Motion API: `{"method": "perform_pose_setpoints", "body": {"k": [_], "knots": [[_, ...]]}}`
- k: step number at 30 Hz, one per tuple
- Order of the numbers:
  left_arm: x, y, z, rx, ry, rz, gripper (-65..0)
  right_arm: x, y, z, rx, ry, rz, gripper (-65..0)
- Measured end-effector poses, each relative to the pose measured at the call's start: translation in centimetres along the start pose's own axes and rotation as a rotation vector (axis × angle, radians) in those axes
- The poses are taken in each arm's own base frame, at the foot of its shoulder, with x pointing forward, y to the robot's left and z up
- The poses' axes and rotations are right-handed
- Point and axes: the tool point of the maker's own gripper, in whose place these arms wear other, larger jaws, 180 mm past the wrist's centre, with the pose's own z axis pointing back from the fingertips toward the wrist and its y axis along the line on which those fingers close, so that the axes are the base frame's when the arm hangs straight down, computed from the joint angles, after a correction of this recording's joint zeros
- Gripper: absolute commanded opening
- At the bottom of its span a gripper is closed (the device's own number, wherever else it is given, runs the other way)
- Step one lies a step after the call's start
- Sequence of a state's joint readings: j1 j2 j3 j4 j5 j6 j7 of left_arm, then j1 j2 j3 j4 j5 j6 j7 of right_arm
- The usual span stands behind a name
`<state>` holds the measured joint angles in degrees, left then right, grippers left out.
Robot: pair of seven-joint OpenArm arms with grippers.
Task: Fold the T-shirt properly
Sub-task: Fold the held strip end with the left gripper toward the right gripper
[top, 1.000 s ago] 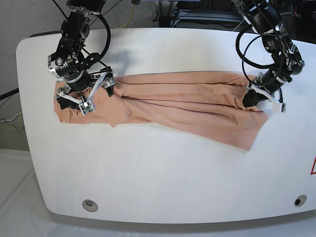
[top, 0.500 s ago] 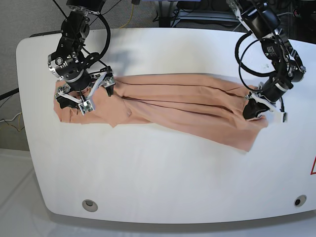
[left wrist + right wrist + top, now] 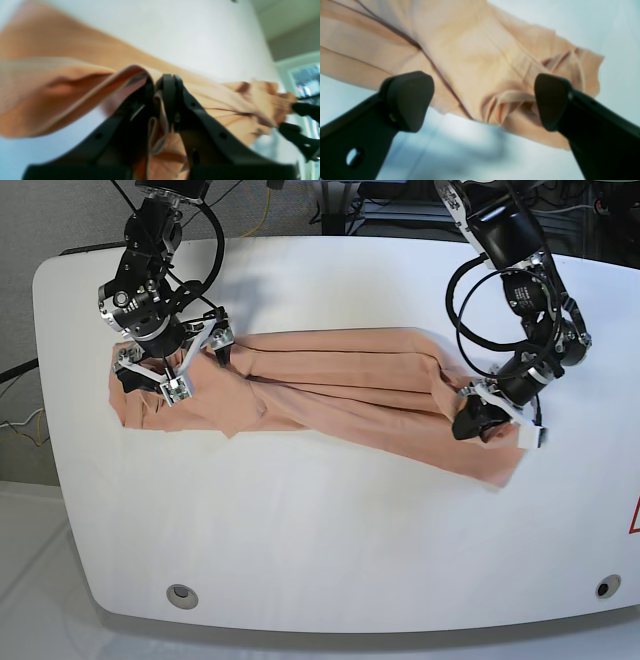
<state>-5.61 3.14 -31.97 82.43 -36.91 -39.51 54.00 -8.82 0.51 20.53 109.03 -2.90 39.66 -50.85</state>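
The peach T-shirt (image 3: 340, 380) lies bunched in a long band across the white table (image 3: 300, 530). My left gripper (image 3: 472, 422) is shut on the T-shirt's right end and holds that edge lifted and turned over the cloth below. In the left wrist view the left gripper (image 3: 162, 82) pinches a fold of the T-shirt (image 3: 62, 82) between closed black fingers. My right gripper (image 3: 172, 365) hovers open over the T-shirt's left end. The right wrist view shows the right gripper (image 3: 480, 100) with its fingers (image 3: 407, 100) wide apart above the crumpled T-shirt (image 3: 482, 50), nothing between them.
Two round holes (image 3: 181, 595) (image 3: 607, 587) sit near the table's front edge. A red mark (image 3: 635, 515) shows at the right rim. Cables and dark equipment (image 3: 400, 210) run behind the back edge. Grey floor lies to the left.
My left gripper has carried the T-shirt's right end leftward and toward the front, doubling it over. The right gripper has shifted slightly toward the back, still open.
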Motion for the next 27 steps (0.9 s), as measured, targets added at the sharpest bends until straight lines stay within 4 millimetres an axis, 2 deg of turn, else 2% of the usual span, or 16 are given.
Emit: {"method": "perform_pose_setpoints", "body": {"k": [5,10,14,19,27], "knots": [[-1.1,-3.2,-1.8,-0.070,0.027,-0.018,-61.8,0.1,0.0,0.0,0.001,-0.003,-0.001,0.0],[-1.3,-7.8,-3.4,-0.176,-0.002,-0.074,-61.8,0.0,0.0,0.0,0.001,-0.002,-0.001,0.0],[-2.7,-10.8,-4.6,-0.233,0.008,-0.049,-61.8,0.0,0.0,0.0,0.001,-0.001,0.000,0.0],[-5.3,-13.2,-5.6,-0.263,0.051,-0.012,-61.8,0.0,0.0,0.0,0.001,-0.002,-0.001,0.0],[-8.2,-15.9,-7.2,-0.291,0.080,0.045,-61.8,0.0,0.0,0.0,0.001,-0.001,-0.001,0.0]]}}
